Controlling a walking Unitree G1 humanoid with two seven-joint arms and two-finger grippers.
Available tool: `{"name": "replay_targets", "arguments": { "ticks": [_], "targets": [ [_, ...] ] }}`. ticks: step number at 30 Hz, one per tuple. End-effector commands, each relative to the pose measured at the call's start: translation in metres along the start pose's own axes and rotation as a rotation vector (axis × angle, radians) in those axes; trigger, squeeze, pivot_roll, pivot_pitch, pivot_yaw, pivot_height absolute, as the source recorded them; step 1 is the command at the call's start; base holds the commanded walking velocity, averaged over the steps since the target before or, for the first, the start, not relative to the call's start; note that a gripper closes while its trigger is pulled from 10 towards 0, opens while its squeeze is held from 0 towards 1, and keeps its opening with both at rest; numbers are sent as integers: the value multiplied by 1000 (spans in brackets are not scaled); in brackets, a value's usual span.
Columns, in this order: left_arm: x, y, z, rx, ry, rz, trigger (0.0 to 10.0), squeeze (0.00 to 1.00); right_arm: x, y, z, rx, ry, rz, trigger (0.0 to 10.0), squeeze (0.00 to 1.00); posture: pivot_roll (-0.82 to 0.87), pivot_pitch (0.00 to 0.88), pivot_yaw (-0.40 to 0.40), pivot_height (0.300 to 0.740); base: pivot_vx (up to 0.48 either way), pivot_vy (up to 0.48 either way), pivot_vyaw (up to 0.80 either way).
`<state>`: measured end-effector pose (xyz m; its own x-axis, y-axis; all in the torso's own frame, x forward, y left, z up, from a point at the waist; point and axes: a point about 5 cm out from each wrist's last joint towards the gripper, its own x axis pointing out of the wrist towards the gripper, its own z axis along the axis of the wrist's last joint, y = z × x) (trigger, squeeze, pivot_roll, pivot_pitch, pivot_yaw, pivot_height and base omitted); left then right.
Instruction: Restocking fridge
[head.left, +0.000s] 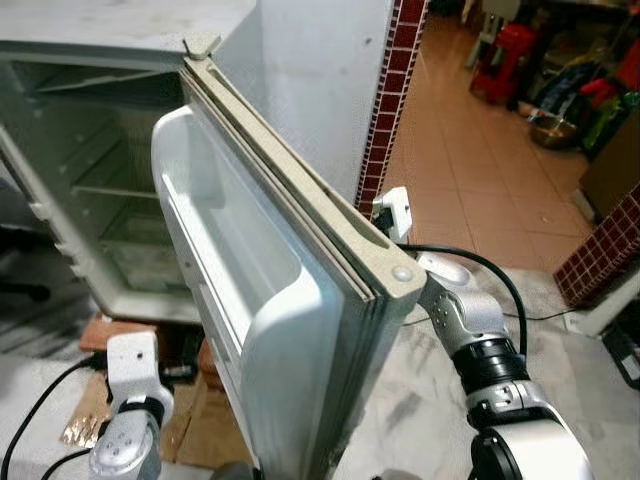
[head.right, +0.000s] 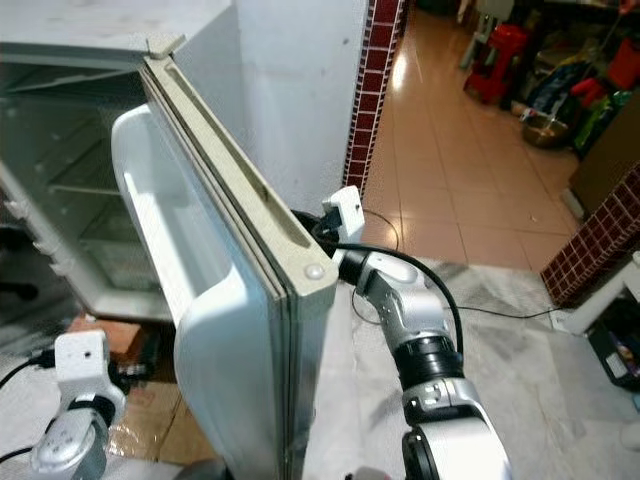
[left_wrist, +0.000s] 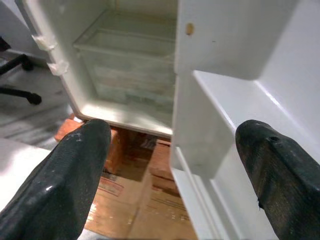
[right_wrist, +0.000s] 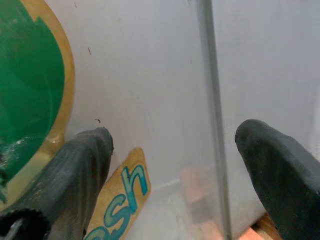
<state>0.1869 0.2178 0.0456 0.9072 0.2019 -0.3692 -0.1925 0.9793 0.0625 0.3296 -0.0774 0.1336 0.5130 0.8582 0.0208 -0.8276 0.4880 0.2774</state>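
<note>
A small white fridge (head.left: 90, 200) stands with its door (head.left: 260, 270) swung wide toward me, inner side showing bare door shelves (left_wrist: 235, 100). The clear shelves and the clear bottom drawer (left_wrist: 125, 55) hold nothing. My right arm (head.left: 470, 330) reaches behind the door's outer face, which hides its fingers in the eye views. In the right wrist view the right gripper (right_wrist: 175, 134) is open, close to the white outer face by a green and gold sticker (right_wrist: 27, 85). My left arm (head.left: 130, 400) is low at the left. The left gripper (left_wrist: 172, 132) is open, facing the fridge's bottom edge and the door's lower shelf.
The fridge rests on bricks (left_wrist: 115, 145) over flattened cardboard (head.left: 200, 420). A dark red tiled pillar (head.left: 385, 100) stands behind the door. Orange tiled floor (head.left: 480, 170) opens to the right, with clutter and a red stool (head.left: 505, 55) far back. A black chair base (left_wrist: 20, 90) lies at the left.
</note>
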Motion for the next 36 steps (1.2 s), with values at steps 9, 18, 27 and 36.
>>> {"name": "replay_targets", "arguments": {
  "ticks": [9, 18, 27, 36],
  "targets": [
    [0, -2, 3, 2, -8, 7, 10000, 0, 4, 11, -1, -46, 56, 55, 10000, 0, 184, 32, -45, 740, 0, 480, 0],
    [4, 4, 6, 11, -15, 25, 10000, 0, -1, 9, -1, -51, 71, 38, 10000, 0, 181, 35, -44, 740, 0, 480, 0],
    [5, 5, 6, 11, -12, 27, 10000, 0, -6, 10, -3, -53, 82, 35, 10000, 0, 180, 32, -43, 740, 0, 240, 0],
    [6, 6, 6, 19, -31, 34, 10000, 0, -6, 9, -2, -50, 87, 32, 10000, 0, 184, 24, -49, 740, 0, 57, 0]
  ]
}}
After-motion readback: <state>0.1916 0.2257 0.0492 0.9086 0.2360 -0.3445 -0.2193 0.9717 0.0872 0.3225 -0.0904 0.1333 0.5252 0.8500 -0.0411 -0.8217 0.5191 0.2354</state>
